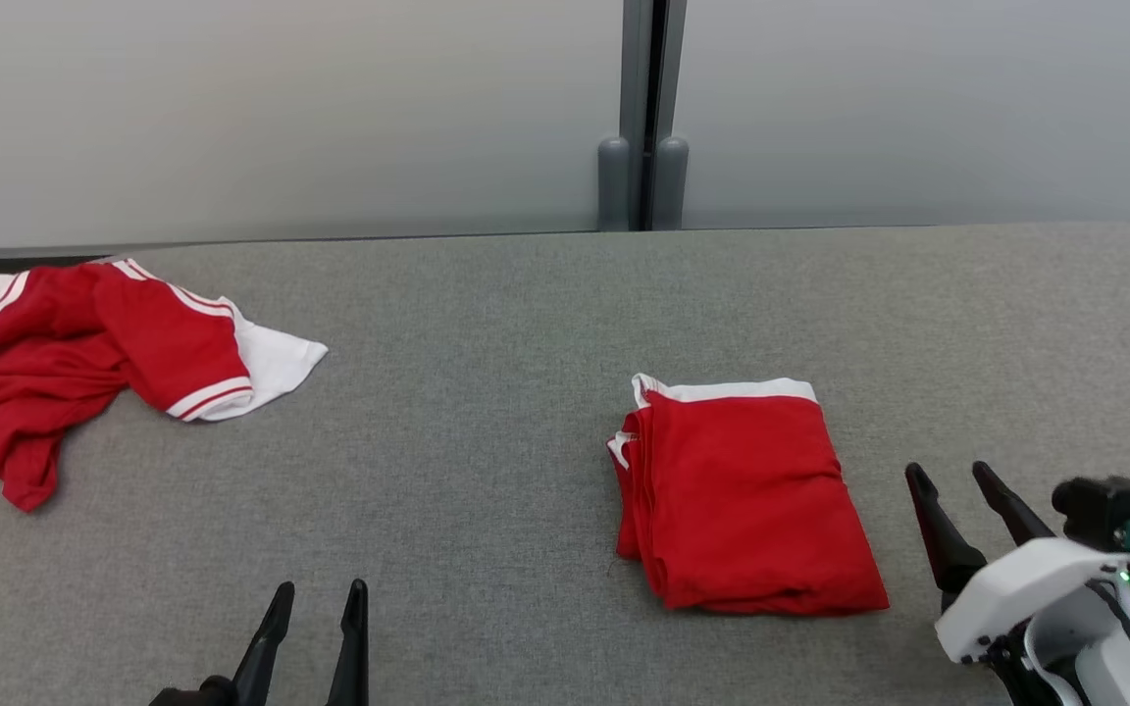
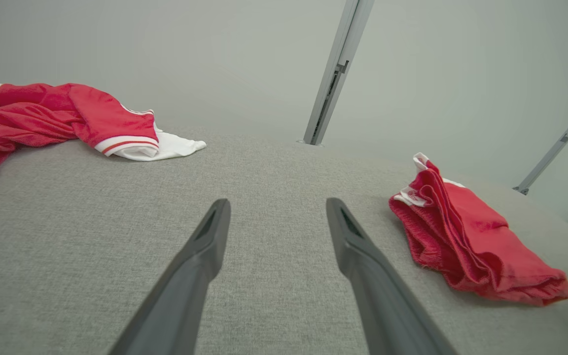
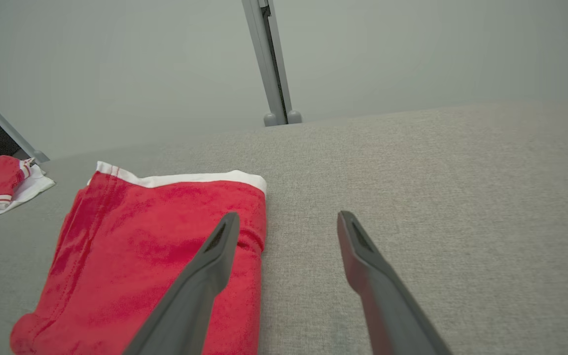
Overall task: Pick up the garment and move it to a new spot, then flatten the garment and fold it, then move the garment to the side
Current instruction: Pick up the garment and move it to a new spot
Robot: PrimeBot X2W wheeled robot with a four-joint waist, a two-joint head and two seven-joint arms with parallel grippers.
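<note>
the desk (image 1: 487,324) is grey and has a cloth top. two red things lie on it. the crumpled garment (image 1: 84,363) lies in a heap at the far left of the desk, close to the back edge. it is red with white trim and red stripes on the sleeve ends. the folded garment (image 1: 746,495) lies flat and neat near the middle, a bit to the right, with a white band along its far edge.

the crumpled garment looks light and very soft. it will likely bend and hang down when lifted, and it will not break. it may slip if the gripper pinches only a thin bit. a good place to grab looks like a sleeve end or a thick bunched fold, since an edge makes it easier to spread the garment out flat.

the left gripper (image 1: 322,586) is wide open and holds nothing. it hangs over bare desk, well apart from both garments. the right gripper (image 1: 947,469) is wide open too and holds nothing. it sits just beside the right edge of the folded garment and does not seem to touch it.
</note>
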